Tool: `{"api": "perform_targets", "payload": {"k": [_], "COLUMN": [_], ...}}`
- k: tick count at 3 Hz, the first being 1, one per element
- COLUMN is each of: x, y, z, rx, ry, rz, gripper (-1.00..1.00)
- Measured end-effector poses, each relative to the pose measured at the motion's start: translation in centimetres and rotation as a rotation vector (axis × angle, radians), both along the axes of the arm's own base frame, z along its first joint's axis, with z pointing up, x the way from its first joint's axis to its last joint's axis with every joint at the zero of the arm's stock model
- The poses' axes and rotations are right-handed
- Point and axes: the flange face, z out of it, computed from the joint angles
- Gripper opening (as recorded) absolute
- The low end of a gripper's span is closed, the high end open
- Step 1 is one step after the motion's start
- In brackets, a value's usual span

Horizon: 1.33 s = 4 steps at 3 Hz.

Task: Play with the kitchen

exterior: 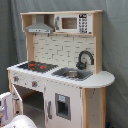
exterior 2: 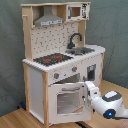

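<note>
— Where did the toy kitchen (exterior 2: 62,60) stand?

— On the wooden tabletop (exterior 2: 15,119), in front of a grey curtain (exterior 2: 112,25). In both exterior views it rose tall, pale wood with white panels.

— What was on it?

— In the second exterior view the black-red hob (exterior 2: 52,58) lay on the left of the worktop, the grey sink (exterior 2: 82,50) and black tap (exterior 2: 75,39) to the right. Above hung the hood (exterior 2: 48,20) and a toy microwave (exterior 2: 76,12). Two knobs (exterior 2: 56,76) sat under the hob.

— And the oven?

— Its windowed oven door (exterior 2: 67,100) was swung open, the cavity dark behind it.

— The arm?

— The white tool (exterior 2: 90,94) was at the door's right edge. I couldn't tell whether it was spread or pinching the door. In the first exterior view a white part of the arm (exterior: 19,122) showed at the near left corner.
</note>
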Motion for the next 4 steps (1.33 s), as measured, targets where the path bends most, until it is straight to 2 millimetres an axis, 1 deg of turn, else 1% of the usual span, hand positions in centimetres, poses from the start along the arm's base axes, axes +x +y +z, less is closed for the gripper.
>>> {"api": "perform_targets", "payload": {"k": [1,3,4], "x": [3.1,7.9,10.4], "y": [-1.0,-2.5,-3.9], "z": [-0.2,0.1,0.3], "rx": [-0.03,-0.089,-0.151], "ry": [0.014,0.047,0.083], "rz": [-0.009,0.018,-0.005], "gripper": [1.0,1.0,1.0]}}
